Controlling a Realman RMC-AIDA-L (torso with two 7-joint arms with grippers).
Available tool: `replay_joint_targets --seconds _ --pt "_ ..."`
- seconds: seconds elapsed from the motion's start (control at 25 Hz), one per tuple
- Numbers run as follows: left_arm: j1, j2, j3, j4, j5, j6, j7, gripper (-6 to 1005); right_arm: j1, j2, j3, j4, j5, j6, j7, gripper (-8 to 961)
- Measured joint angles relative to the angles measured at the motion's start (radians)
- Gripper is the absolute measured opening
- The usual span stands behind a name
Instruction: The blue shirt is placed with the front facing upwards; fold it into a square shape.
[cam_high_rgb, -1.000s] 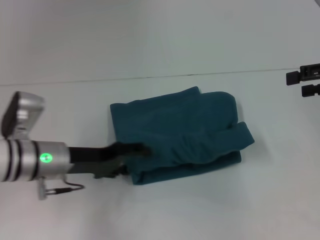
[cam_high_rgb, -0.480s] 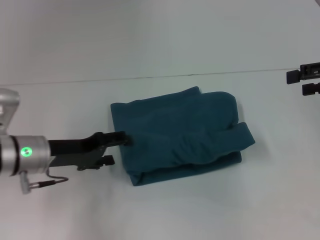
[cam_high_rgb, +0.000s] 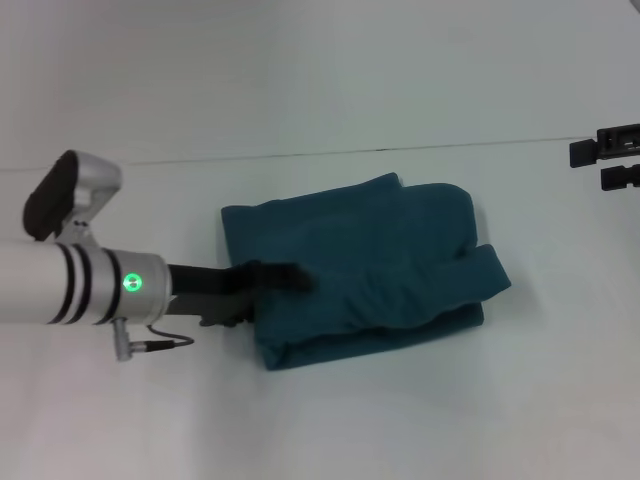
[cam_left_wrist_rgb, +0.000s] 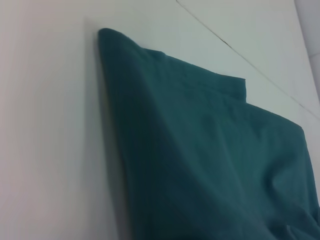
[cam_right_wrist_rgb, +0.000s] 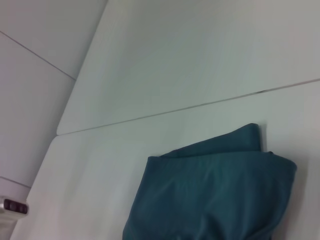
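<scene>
Shirt: the blue shirt (cam_high_rgb: 360, 272) lies near the middle of the white counter (cam_high_rgb: 330, 420), already folded into a compact, roughly rectangular packet. No lettering and no collar is visible, so the front is folded inside or underneath.

Progress: in my judgement the folding is nearly complete. The sleeves and the long body are no longer spread out, and several layers are stacked at the near edge.

What is left: the packet is not a clean square. On the right side one layer sticks out past the others as a flap, and the far edge has a small step. I think some pressing or straightening of these parts is the remaining work.

Left tool: the left tool (cam_high_rgb: 280, 278) reaches from the left side and its dark tip lies on the left part of the shirt. It looks to be pressing or touching the cloth, and its fingers are apart.

Right tool: the right tool (cam_high_rgb: 610, 160) is well apart from the shirt, at the right edge of the head view, and seems parked. Only a small part of it shows, but its fingers are open.

Hidden: the left wrist view shows only cloth and counter, no fingers. The right wrist view shows one corner of the packet, and the underside layers are not visible anywhere.
</scene>
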Motion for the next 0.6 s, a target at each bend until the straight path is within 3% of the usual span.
replay_joint_targets --seconds 0.2,0.52,0.6 --pt "-0.038 -0.006 0.007 -0.015 0.001 -0.019 0.000 884 0.002 0.001 0.000 0.008 0.001 0.001 -0.010 915" --pt "-0.040 -0.008 0.008 0.000 0.001 -0.008 0.007 763 -0.002 0.002 0.002 0.009 0.003 0.005 -0.012 915" --pt "-0.040 -0.008 0.008 0.000 0.001 -0.008 0.008 686 -0.002 0.002 0.003 0.009 0.004 0.006 -0.013 914"
